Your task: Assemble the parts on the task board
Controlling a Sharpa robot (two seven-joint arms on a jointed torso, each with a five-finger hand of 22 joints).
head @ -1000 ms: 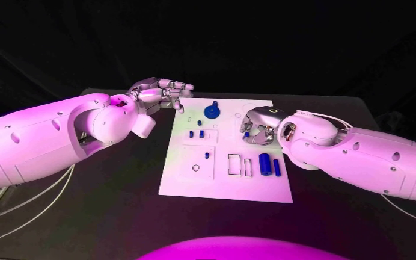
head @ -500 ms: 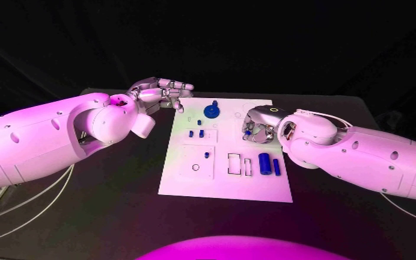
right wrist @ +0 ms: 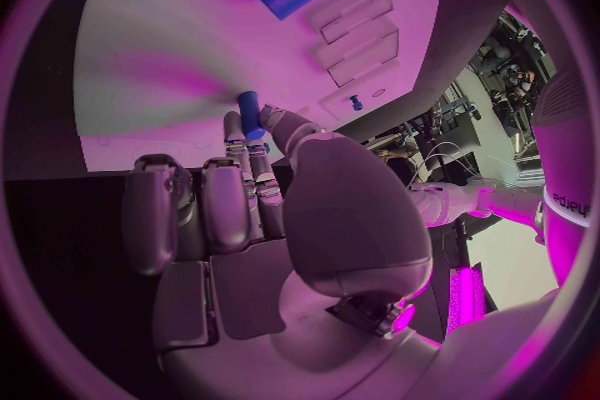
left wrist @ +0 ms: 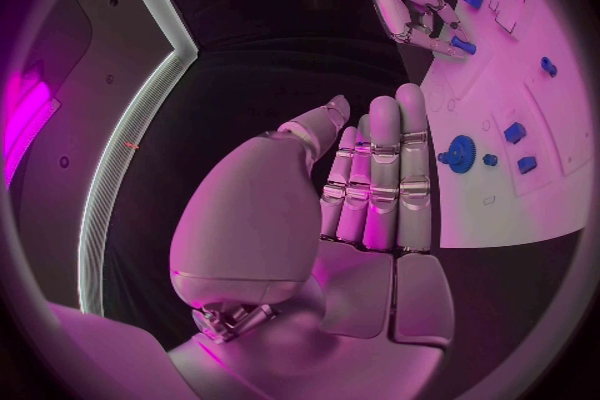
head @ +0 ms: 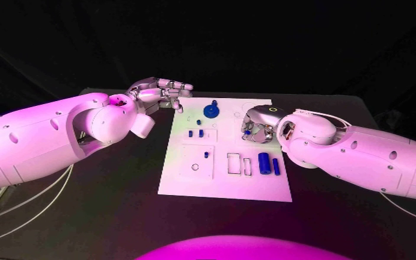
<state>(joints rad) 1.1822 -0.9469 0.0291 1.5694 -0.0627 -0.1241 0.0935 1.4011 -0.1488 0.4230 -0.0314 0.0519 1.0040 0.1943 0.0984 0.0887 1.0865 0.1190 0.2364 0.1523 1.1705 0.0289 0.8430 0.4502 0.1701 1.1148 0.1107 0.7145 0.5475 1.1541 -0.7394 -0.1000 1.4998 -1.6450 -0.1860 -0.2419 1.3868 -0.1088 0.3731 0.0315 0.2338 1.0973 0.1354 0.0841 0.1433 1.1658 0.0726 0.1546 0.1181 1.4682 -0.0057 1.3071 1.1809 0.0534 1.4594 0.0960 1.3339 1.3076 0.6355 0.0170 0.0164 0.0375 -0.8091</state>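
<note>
The white task board [head: 223, 179] lies in the middle of the table. My right hand [head: 261, 125] hovers over the board's right side and pinches a small blue peg [right wrist: 250, 113] between thumb and a finger; the left wrist view shows that peg [left wrist: 463, 45] too. My left hand [head: 161, 94] holds nothing, its fingers straight and side by side [left wrist: 375, 180], just off the board's far left corner. A blue gear [head: 211, 112] stands at the board's far end. Three small blue pieces [head: 196, 133] and a single peg [head: 206, 154] sit left of centre.
A thick blue cylinder [head: 264, 164] and a thinner one [head: 276, 166] lie side by side on the board's right part, near empty rectangular recesses [head: 235, 164]. Black table [head: 104, 212] surrounds the board on all sides.
The right hand has barely shifted with the peg still in its pinch. The left hand has kept still.
</note>
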